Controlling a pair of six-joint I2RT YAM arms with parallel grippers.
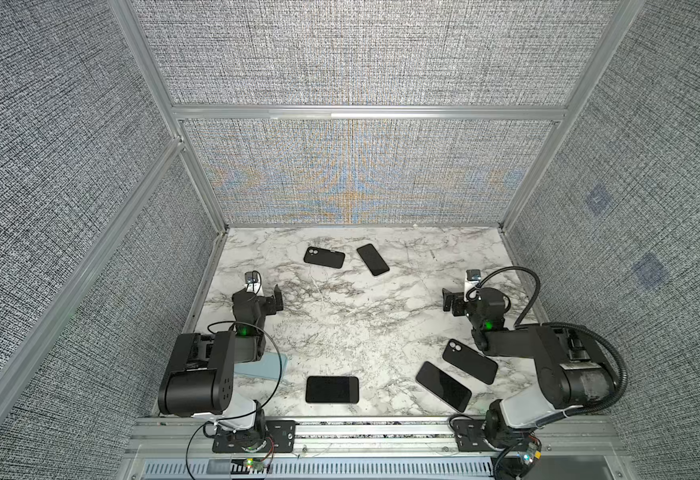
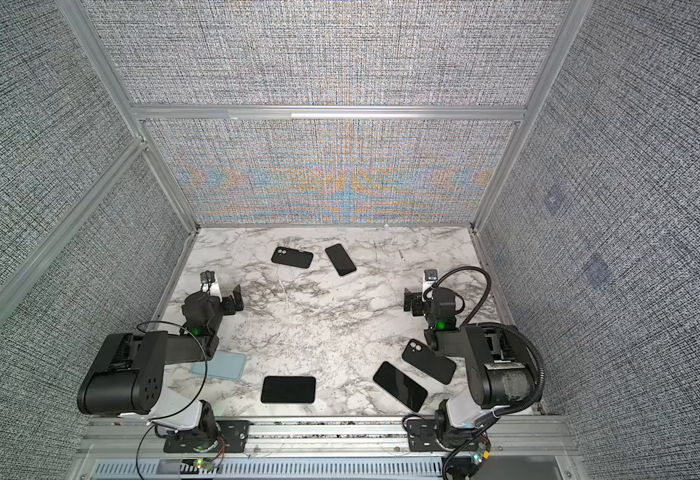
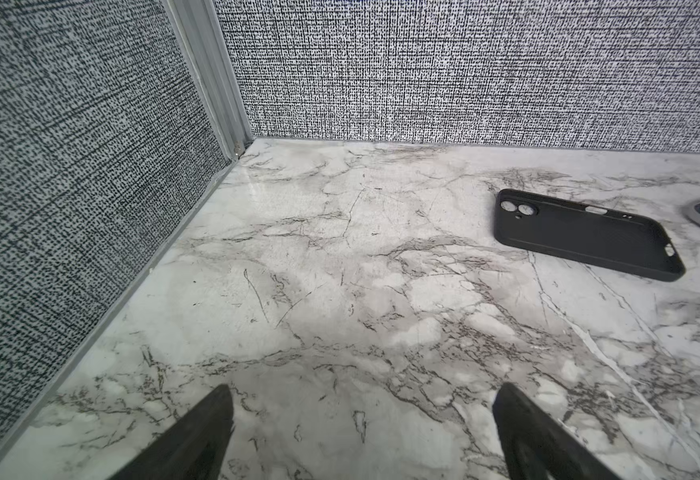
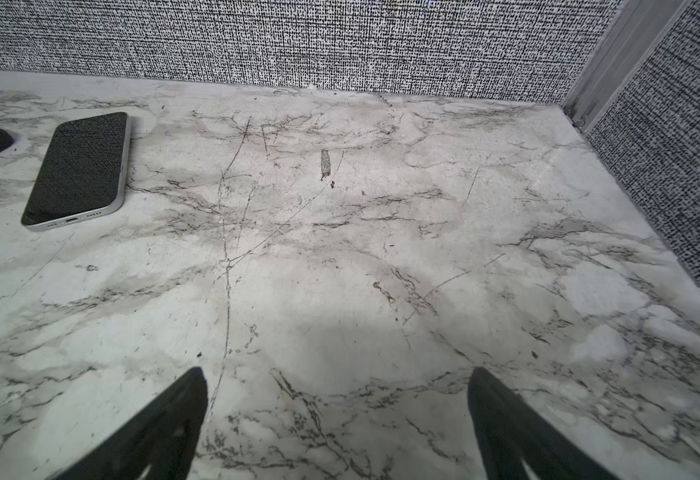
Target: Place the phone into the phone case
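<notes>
Here, your left claw [image 3: 364, 386] gaped empty, your right claw [image 4: 337, 370] likewise, phone [image 4: 78, 166] lay near black case [image 3: 585, 232].

A white, grey-veined marble counter [image 1: 340, 316] carries six flat things. Toward its far edge, a black case [image 1: 324, 257] lies near a dark-screened phone [image 1: 372, 259], not touching. Toward the front lie a pale blue case [image 1: 265, 368] at left, a second phone [image 1: 332, 389] in the middle, and a third phone [image 1: 443, 385] just beside a second black case [image 1: 469, 361] at right.
</notes>
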